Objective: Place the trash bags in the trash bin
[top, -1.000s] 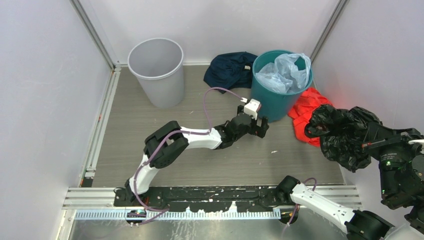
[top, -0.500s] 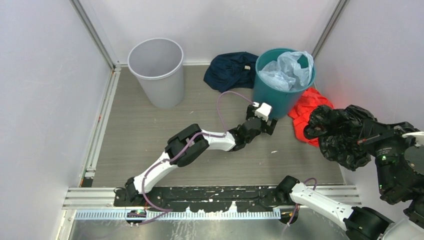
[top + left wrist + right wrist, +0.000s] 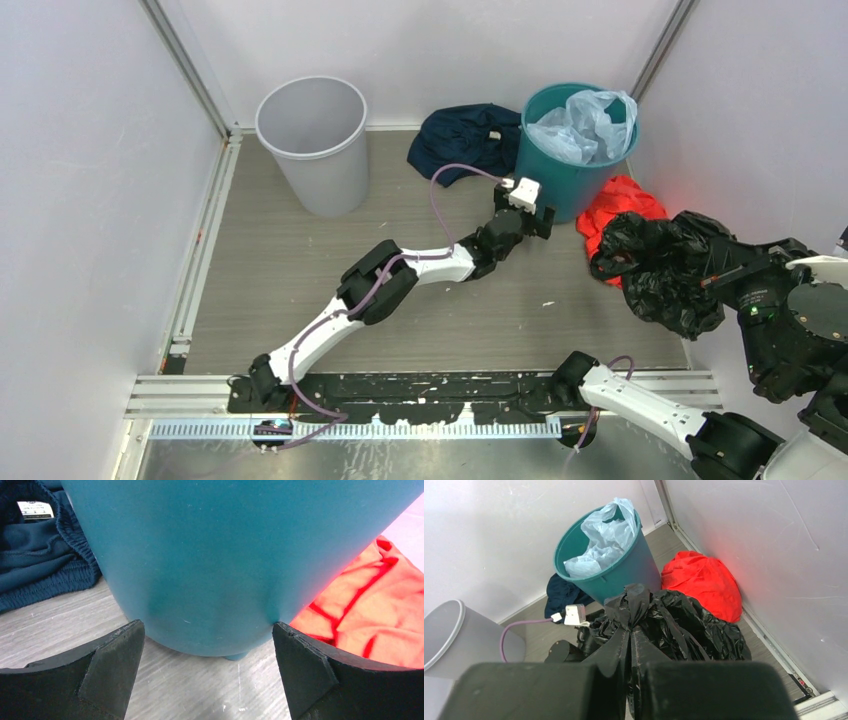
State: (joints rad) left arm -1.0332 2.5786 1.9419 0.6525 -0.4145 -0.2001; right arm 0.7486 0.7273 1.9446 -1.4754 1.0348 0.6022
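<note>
At the frame's right edge the right gripper (image 3: 630,647) pinches the black trash bag (image 3: 655,272); the left gripper (image 3: 207,645), spread wide, faces the teal bin (image 3: 200,555); the grey trash bin (image 3: 318,150) stands upper left

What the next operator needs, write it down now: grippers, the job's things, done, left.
Left gripper: open, empty, jaws either side of the base of the round teal-green plastic bin.
Right gripper: shut on the crinkly glossy black plastic trash bag, bunched near the right wall.
Round light grey plastic wastebasket: upright, far left, nothing visible inside.
Done: bag gripped.
Left: carry it across to the teal-green bin and drop it in.
</note>
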